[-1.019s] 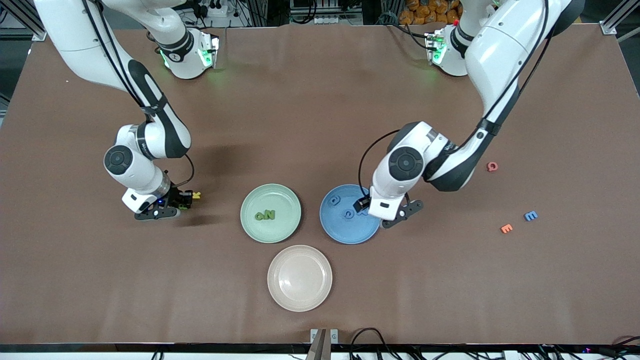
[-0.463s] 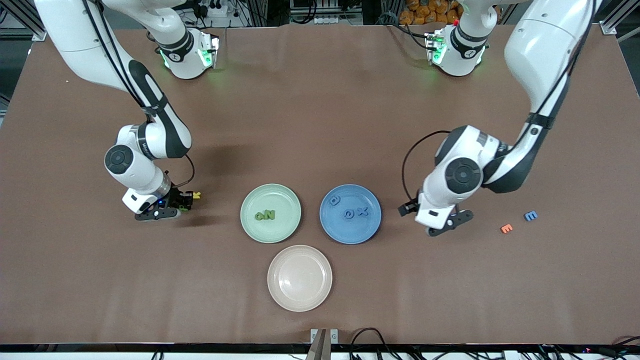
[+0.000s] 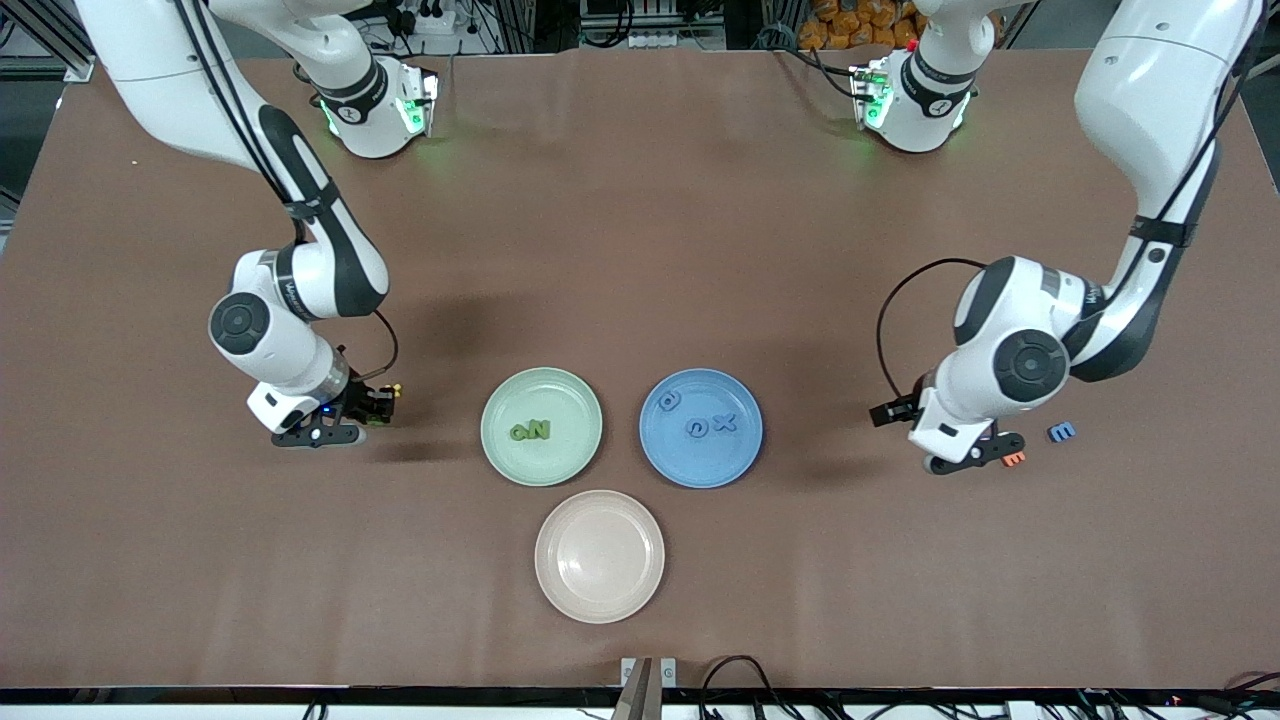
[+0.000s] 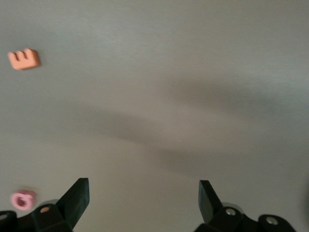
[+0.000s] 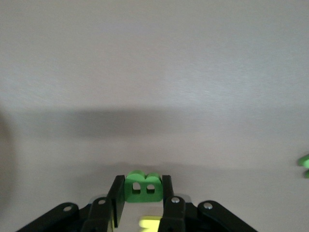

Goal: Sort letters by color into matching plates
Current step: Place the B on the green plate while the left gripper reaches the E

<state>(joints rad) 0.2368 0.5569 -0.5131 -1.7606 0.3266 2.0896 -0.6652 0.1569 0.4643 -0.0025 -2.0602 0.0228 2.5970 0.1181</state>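
The left gripper [image 3: 975, 455], jaws wide and empty, has swung from the blue plate [image 3: 700, 428] to the orange letter [image 3: 1013, 459] at lower right of the frame, suggesting a delivery done; the right gripper [image 3: 340, 418] stays clamped on a green letter [image 5: 140, 186], humps facing outward, long axis spanning the jaws

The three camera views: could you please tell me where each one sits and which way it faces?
Front view: high across the table, facing both arms, their bases at top; the green plate and blue plate lie mid-table.
Left wrist view: on the left arm, looking down past the open left gripper at the orange letter.
Right wrist view: on the right arm; the right gripper grips a green letter.
Shared: front and left wrist views both show the orange letter.
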